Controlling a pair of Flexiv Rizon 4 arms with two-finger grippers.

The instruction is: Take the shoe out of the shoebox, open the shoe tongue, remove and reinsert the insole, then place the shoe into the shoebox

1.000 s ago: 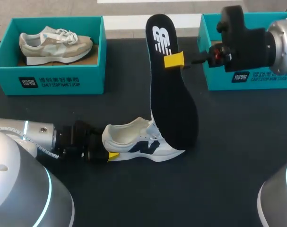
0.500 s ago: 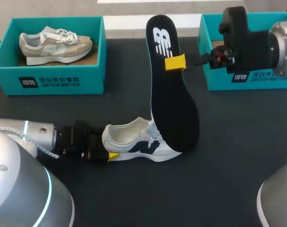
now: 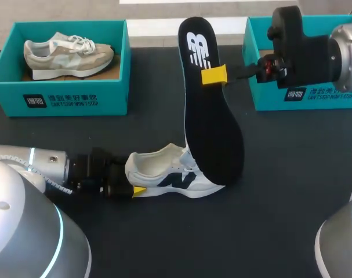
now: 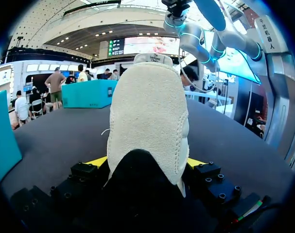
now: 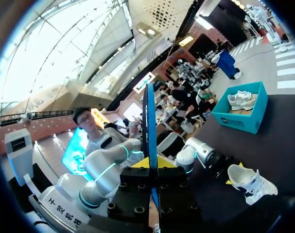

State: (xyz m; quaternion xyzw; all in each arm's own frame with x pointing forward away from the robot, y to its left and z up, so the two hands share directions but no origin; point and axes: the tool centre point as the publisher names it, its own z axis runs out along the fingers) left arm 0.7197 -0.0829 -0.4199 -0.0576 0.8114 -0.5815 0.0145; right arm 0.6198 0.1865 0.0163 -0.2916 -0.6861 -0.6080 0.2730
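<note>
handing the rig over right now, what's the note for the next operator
Left jaws: shut on the heel of the white shoe, standing on the table.
Right jaws: shut on the black insole, held up over the shoe's toe.
Done: shoe taken out, insole out.
Left: reinsert insole, put shoe into a shoebox, likely the right one.

Sitting at the far left of a dark table (image 3: 164, 243): a teal box (image 3: 60, 101), open on top, printed label facing front. Resting inside, on a brown cardboard floor (image 3: 108, 72): a beige sneaker (image 3: 68, 53), standing on its sole, white laces up, toe pointing toward the table's middle, heel lying close to the box's left wall.
</note>
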